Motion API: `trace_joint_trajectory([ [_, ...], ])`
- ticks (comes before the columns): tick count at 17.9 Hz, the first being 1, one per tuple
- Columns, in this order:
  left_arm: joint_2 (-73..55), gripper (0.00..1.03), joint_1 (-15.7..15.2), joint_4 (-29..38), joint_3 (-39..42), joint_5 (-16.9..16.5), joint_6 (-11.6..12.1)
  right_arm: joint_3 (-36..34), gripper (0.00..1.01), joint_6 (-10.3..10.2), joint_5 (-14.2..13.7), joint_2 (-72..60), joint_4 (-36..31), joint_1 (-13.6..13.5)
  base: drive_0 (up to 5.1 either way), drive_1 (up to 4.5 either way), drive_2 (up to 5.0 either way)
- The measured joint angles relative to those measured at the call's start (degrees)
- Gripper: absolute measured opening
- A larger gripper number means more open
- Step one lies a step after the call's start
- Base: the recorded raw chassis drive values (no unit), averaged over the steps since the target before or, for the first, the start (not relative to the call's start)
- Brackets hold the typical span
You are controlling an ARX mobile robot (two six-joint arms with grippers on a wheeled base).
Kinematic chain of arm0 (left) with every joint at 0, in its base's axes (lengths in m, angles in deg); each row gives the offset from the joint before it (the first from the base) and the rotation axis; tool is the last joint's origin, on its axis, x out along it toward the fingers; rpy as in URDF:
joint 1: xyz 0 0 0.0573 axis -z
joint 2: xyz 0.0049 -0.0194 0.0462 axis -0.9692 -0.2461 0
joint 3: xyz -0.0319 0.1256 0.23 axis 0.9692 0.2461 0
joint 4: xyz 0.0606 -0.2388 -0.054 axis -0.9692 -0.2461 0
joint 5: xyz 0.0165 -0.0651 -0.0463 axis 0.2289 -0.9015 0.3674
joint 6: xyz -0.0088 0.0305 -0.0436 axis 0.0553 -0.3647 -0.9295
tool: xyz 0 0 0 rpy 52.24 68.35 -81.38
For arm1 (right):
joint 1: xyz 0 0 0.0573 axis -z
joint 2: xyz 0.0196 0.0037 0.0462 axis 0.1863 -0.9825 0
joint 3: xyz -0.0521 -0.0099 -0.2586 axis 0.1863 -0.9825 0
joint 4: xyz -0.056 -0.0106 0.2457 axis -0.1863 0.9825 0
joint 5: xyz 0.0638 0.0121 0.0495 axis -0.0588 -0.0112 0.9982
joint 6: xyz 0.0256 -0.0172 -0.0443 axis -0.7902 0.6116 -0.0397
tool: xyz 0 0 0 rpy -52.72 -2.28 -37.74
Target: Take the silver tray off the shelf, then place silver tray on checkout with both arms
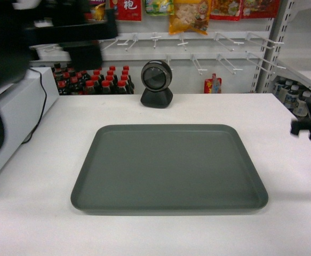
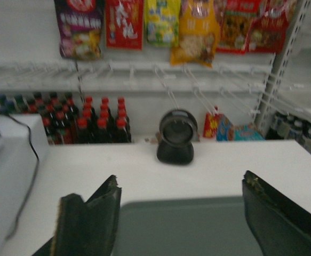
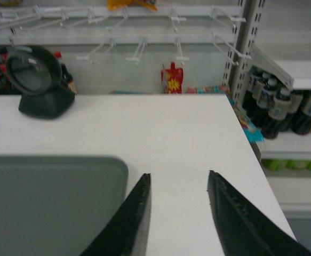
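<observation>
Evidently I am looking at the silver tray [image 1: 169,168] lying flat on the checkout [image 1: 283,138], so the left gripper [image 2: 179,213] and right gripper [image 3: 179,213] are both hanging spread and empty.

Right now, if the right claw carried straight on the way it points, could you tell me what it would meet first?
Probably bare checkout top. The right claw is open, aimed past the silver tray corner, which lies to its left. Beyond the counter's far edge stands the back wall with a red packet; depth is unclear.
</observation>
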Motion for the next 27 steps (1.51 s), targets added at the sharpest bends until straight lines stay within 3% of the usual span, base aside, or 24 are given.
trace_joint_trajectory([
  [1, 1.4, 0.56, -3.5, 5.9, 4.9, -1.1, 1.9, -5.0, 0.22, 0.0, -0.2, 2.1, -3.1, 0.2, 0.0, 0.0, 0.0],
  [3, 2.7, 0.38, -7.6, 6.8, 12.9, -2.8, 3.0, -8.5, 0.04, 0.0, -0.4, 8.9, -4.6, 1.0, 0.0, 0.0, 0.0],
  [5, 6.2, 0.27, -8.4, 6.8, 15.2, -5.2, 3.6, -10.7, 0.02, 0.1, -0.1, 12.5, -4.9, 0.9, 0.0, 0.0, 0.0],
  [7, 14.3, 0.03, -11.5, 6.8, 18.3, -8.7, 4.0, -17.1, 0.02, 0.2, 2.8, 17.8, -4.0, 3.7, 0.0, 0.0, 0.0],
  [10, 17.6, 0.01, -15.1, 7.3, 24.9, -12.6, 4.0, -22.2, 0.02, 0.2, 2.9, 27.2, -1.7, 3.9, 0.0, 0.0, 0.0],
  [11, 20.1, 0.01, -16.2, 5.3, 26.4, -13.3, 4.0, -23.8, 0.02, 0.2, 3.0, 30.2, 0.1, 3.8, 0.0, 0.0, 0.0],
  [12, 23.9, 0.01, -17.4, 3.2, 27.3, -14.2, 4.0, -24.6, 0.02, 0.2, 2.9, 35.1, 6.6, 3.9, 0.0, 0.0, 0.0],
  [16, 36.6, 0.01, -20.3, -6.4, 30.0, -17.4, 4.0, -28.3, 0.02, 0.2, 2.9, 49.8, 15.2, 3.9, 0.0, 0.0, 0.0],
  [17, 40.0, 0.01, -23.7, -9.3, 30.4, -21.5, 4.0, -29.5, 0.02, 0.2, 2.9, 52.7, 17.9, 3.9, 0.0, 0.0, 0.0],
  [18, 42.8, 0.01, -25.5, -11.6, 30.6, -22.3, 4.0, -30.1, 0.02, 0.2, 2.8, 56.3, 20.2, 3.9, 0.0, 0.0, 0.0],
  [23, 55.4, 0.01, -25.5, -22.9, 31.0, -22.8, 4.0, -31.8, 0.02, 0.2, 2.8, 70.7, 32.2, 3.9, 0.0, 0.0, 0.0],
  [27, 59.3, 0.01, -25.5, -26.6, 31.0, -22.8, 4.0, -31.8, 0.02, 0.2, 2.8, 75.5, 36.5, 3.9, 0.0, 0.0, 0.0],
])
